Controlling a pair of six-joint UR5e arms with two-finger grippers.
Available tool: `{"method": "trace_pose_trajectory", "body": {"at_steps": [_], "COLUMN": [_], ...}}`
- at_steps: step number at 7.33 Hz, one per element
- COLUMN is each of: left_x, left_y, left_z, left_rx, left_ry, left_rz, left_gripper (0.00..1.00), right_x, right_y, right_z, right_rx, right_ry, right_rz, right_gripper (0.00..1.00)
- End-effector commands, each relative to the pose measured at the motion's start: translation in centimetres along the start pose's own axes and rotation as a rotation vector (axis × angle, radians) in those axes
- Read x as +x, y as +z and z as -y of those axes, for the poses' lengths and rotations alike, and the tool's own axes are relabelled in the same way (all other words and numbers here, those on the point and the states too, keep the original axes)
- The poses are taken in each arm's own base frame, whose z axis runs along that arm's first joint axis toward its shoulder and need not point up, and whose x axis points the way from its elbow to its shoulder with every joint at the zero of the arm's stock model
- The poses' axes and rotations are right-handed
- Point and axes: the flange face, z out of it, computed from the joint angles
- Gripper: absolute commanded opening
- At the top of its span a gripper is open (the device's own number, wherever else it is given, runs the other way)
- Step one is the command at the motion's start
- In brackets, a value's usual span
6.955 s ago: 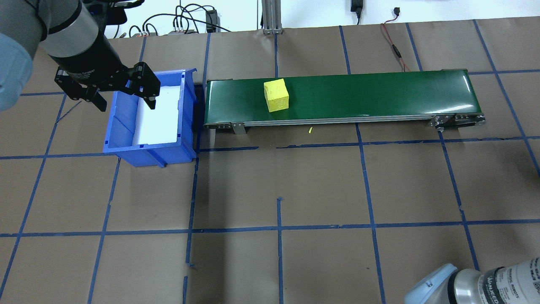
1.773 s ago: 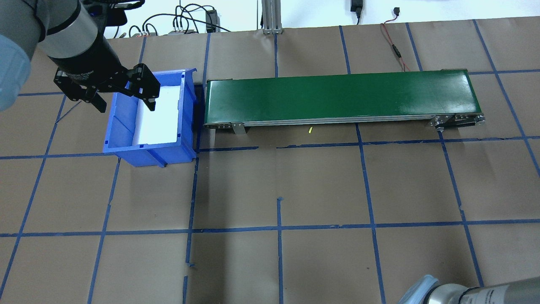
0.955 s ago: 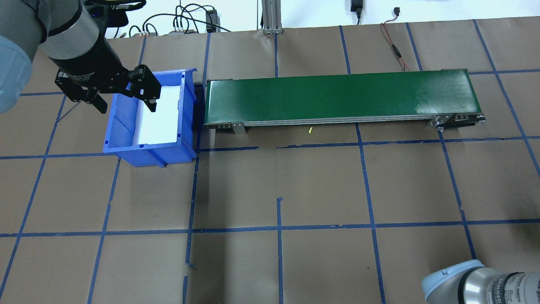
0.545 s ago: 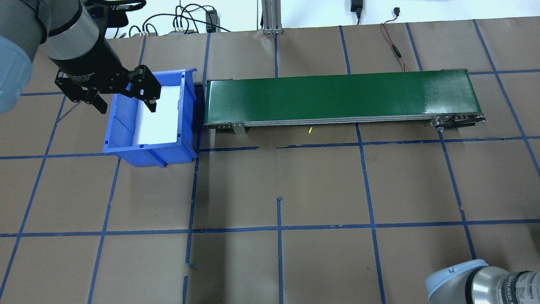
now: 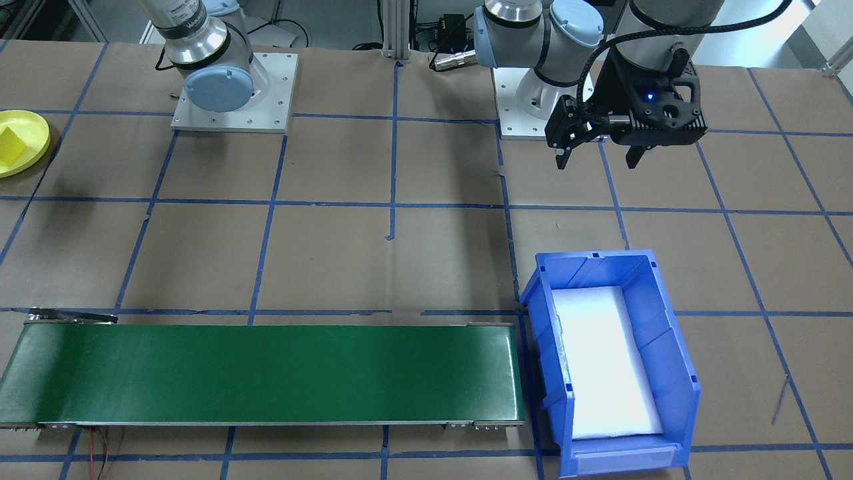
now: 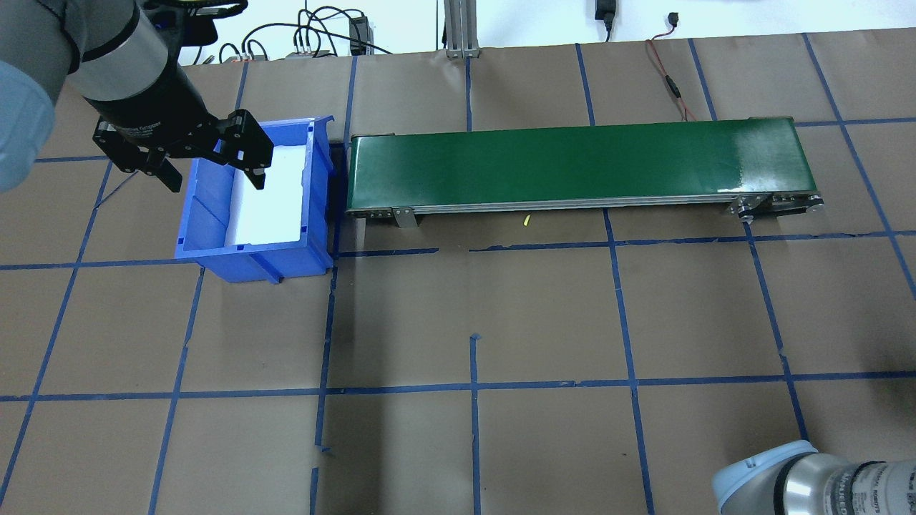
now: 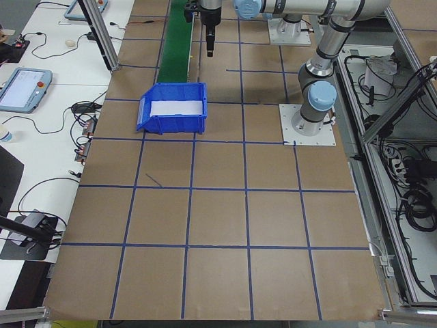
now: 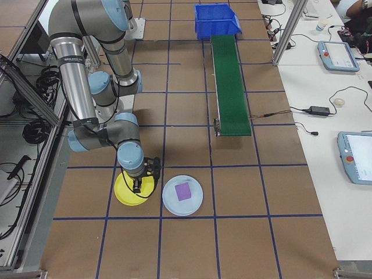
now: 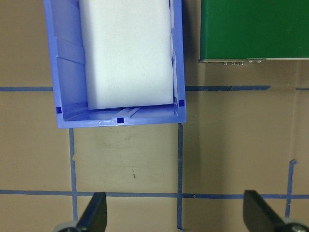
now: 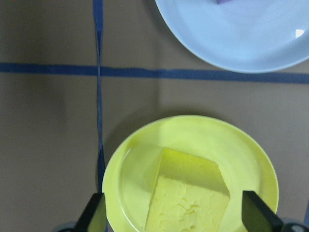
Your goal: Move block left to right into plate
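Resting in the yellow plate (image 10: 193, 145), the yellow block (image 10: 186, 200) sits right under the right gripper (image 10: 174, 217), fingers spread wide, gripping nothing. Left gripper (image 6: 211, 172) hangs open over the blue bin (image 6: 207, 236) near the green conveyor (image 6: 572, 168). A pale-blue plate (image 8: 182, 196) lies just beside the yellow one.

Yellow block (image 10: 186, 200) on yellow plate (image 10: 130, 169); green belt (image 6: 572, 166), blue bin (image 6: 207, 229)

Left end effector (image 6: 209, 169) hovering, jaws apart; right end effector (image 10: 174, 220) lowered, jaws apart.
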Motion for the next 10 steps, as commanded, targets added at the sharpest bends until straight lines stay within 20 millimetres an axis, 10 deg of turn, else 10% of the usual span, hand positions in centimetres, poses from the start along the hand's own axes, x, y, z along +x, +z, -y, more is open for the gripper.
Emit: {"method": "trace_pose_trajectory", "body": {"at_steps": [1, 5, 10], "left_x": [0.0, 0.0, 0.0], "left_y": [0.0, -0.1, -0.1], "left_z": [0.0, 0.0, 0.0], "left_rx": [0.001, 0.002, 0.002], "left_ry": [0.0, 0.001, 0.001], "left_rz": [0.0, 0.0, 0.0], "left_gripper": [1.0, 1.0, 1.0], "right_x": [-6.8, -23.4, -45.9], "right_y": [-4.7, -8.0, -18.8], "right_z": [10.1, 20.6, 22.5], "right_rx": [0.009, 0.037, 0.073], "right_ry": [-0.05, 0.058, 0.193], "right_rz": [-0.104, -0.022, -0.059], "right_gripper": [1.0, 1.0, 1.0]}}
